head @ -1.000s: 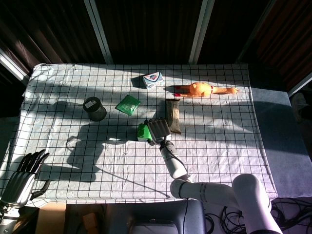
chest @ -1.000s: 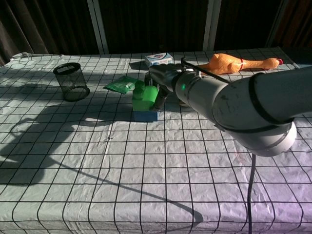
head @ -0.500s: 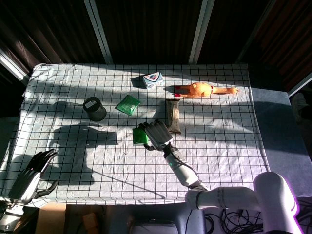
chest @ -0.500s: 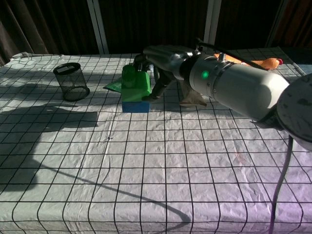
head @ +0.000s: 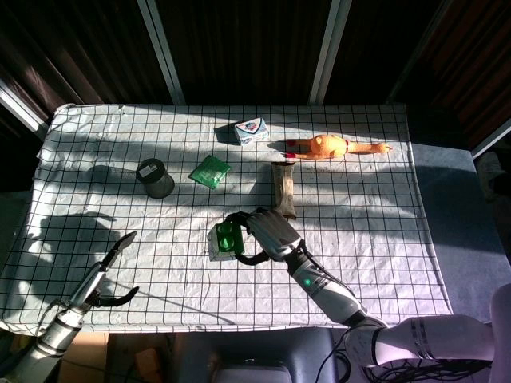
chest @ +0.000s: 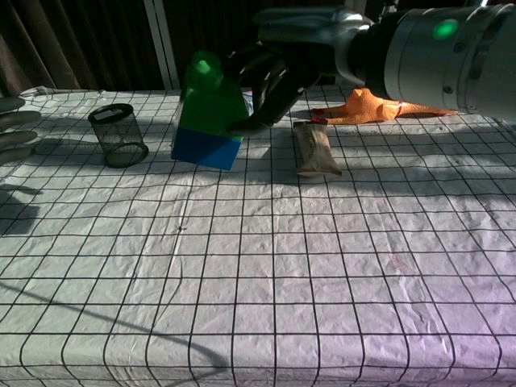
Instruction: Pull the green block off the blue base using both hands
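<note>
The green block (chest: 211,95) still sits on its blue base (chest: 205,150); the pair is lifted off the table and tilted. My right hand (chest: 272,71) grips the green block from the right side. From above, the green block (head: 227,238) shows at the table's middle with my right hand (head: 270,231) wrapped beside it. My left hand (head: 107,279) hovers near the front left edge, fingers apart and holding nothing, well left of the block. Only the fingers (chest: 14,131) of that hand show at the chest view's left edge.
A black mesh cup (head: 155,177) stands at the left. A green packet (head: 209,171), a white box (head: 251,130), a rubber chicken (head: 327,147) and a brown packet (head: 283,189) lie behind and to the right of the block.
My right hand has lifted the block and base off the cloth and carried them toward me and to the left. My left hand has risen and come in toward the table.
</note>
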You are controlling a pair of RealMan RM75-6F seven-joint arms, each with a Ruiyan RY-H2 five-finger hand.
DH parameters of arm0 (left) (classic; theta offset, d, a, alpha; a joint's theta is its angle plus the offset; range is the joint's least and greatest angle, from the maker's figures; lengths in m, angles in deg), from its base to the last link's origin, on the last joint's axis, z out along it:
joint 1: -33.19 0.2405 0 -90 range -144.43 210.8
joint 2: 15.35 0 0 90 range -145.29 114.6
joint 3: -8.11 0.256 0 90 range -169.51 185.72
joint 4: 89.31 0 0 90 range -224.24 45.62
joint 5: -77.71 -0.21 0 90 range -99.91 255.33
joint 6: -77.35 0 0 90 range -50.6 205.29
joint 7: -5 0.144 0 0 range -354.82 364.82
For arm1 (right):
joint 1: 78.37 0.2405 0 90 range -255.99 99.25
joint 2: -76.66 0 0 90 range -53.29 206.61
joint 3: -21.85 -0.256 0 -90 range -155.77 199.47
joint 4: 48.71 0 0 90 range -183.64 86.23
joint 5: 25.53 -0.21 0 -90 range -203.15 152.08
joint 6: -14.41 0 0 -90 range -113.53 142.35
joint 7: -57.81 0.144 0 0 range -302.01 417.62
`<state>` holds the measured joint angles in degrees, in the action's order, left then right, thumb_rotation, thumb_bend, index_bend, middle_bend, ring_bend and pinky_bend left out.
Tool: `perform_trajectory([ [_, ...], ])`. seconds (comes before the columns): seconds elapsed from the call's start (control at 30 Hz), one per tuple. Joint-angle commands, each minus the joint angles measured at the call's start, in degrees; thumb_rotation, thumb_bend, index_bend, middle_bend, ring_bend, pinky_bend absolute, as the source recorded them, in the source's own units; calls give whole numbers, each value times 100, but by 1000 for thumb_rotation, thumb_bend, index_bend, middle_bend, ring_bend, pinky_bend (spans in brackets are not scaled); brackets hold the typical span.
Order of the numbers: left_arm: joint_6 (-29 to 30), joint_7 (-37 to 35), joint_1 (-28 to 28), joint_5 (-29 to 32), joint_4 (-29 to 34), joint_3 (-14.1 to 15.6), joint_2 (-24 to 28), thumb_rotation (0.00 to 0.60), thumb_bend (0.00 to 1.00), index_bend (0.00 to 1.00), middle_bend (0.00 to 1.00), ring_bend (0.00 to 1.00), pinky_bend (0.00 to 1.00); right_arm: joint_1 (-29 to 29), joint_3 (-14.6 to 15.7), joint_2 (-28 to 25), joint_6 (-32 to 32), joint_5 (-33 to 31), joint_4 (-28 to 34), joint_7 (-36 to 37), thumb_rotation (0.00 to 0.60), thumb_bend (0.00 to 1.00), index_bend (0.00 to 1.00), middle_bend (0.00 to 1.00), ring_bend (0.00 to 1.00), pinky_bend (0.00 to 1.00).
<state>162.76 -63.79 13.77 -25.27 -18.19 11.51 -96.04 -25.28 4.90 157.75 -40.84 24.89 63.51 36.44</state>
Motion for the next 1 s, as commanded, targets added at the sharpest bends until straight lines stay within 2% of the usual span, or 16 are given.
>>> perform_trajectory([
  [0.03,-256,-672,-456,27,-107,-16,-408,600,317,0,0,0,7,119,-80,82,-13,-107,80,-11,600,281,855,617,447,326],
  [0.3,-414,-953,-760,142,-1,-79,-652,600,315,0,18,0,8,471,-195,578,-276,-472,37,-223,600,283,854,617,447,327],
  [0.7,-528,-1249,-1021,212,91,1,-763,600,309,5,56,0,14,670,-188,1261,-697,-453,-361,-341,600,286,855,617,447,327],
  [0.83,-588,-1257,-1082,281,50,3,-811,600,308,43,73,0,14,682,-232,1347,-703,-523,-346,-281,600,288,855,617,447,327],
  [1.0,-630,-1235,-1122,370,22,-11,-872,600,308,146,169,0,22,689,-267,1355,-679,-592,-305,-232,600,288,855,617,447,327],
])
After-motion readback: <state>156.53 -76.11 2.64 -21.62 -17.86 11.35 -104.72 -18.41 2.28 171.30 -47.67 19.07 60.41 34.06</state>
